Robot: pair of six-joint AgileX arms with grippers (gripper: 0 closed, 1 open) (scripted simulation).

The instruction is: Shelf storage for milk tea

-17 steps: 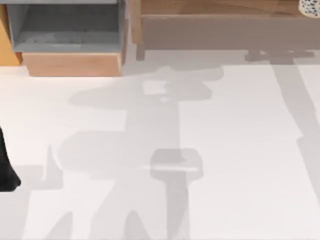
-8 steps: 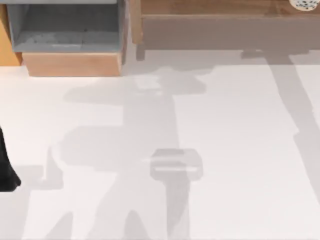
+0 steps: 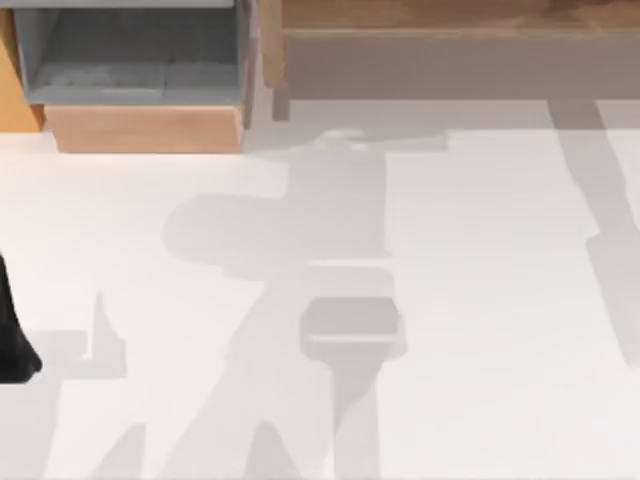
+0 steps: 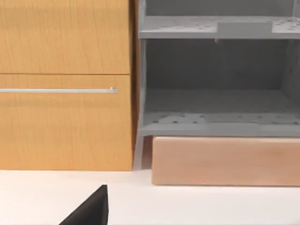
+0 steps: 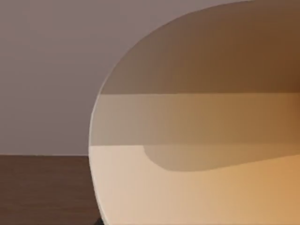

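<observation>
The milk tea (image 5: 197,154) is a tan, rounded cup seen very close in the right wrist view, held in my right gripper in front of a dark brown wooden surface (image 5: 42,187) and a grey-brown wall. The gripper's own fingers are hidden. A grey open shelf (image 3: 130,60) stands at the table's back left, and the left wrist view looks into its compartments (image 4: 215,93). My left arm (image 3: 10,340) is parked at the table's left edge, with one black fingertip (image 4: 89,211) showing in its wrist view.
A long brown wooden unit (image 3: 450,55) runs along the back right. An orange cabinet with a metal handle (image 4: 61,90) stands beside the grey shelf, which sits over a light wooden base (image 3: 145,128). Arm shadows lie across the white table (image 3: 480,300).
The speckled top of the cup at the back right corner slid left and up out of the top view. The arm shadows on the table shifted with it. The left arm stayed still.
</observation>
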